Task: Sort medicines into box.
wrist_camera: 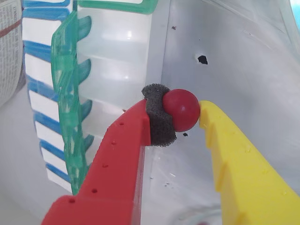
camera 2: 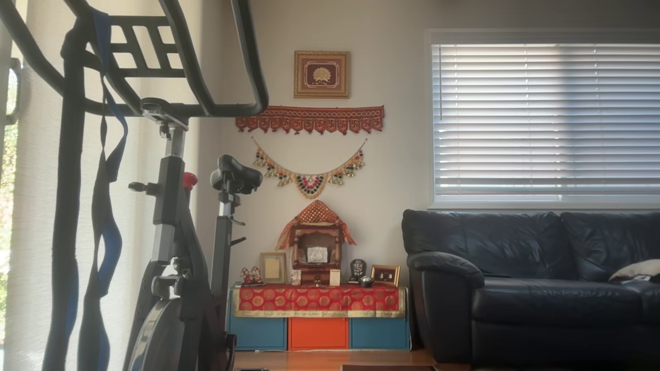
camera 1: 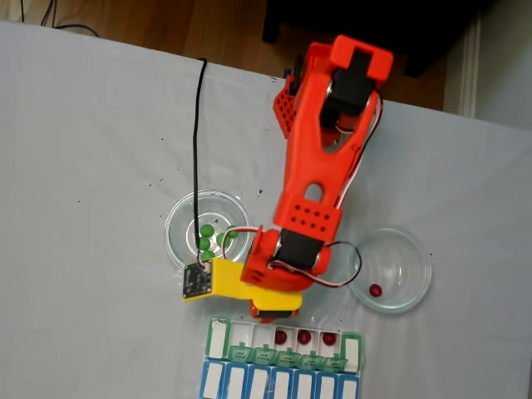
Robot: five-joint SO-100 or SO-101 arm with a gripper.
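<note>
Gripper (wrist_camera: 187, 114): clamped on one dark red ball (wrist_camera: 182, 110), pinched between the foam pad on the red finger (wrist_camera: 158, 117) and the tip of the yellow finger (wrist_camera: 209, 117), as the wrist view shows. The ball sits at the very fingertips, only a small part of it gripped.

Box (camera 1: 218, 337): long pill organiser with green flap lids, just below the gripper in the fixed view. Three red balls (camera 1: 304, 337) already lie in compartments toward its right end; the compartments to their left look empty. In the wrist view its open white compartments (wrist_camera: 115, 56) stand just left of the held ball.

Blue-lidded row (camera 1: 274, 384): adjoining the box on its far side from the arm.

Left dish (camera 1: 179, 237): up and left of the box, holding green balls (camera 1: 205, 237).

Right dish (camera 1: 411, 262): up and right of the box, one red ball (camera 1: 376, 290) left in it.

Risks, as judged: the fingertip hold is shallow, so the glossy ball could squirt out sideways during travel. Released off-centre, it could strike a compartment wall or an upright lid and bounce onto the table or into a wrong compartment. The fingers could also catch an open lid.
</note>
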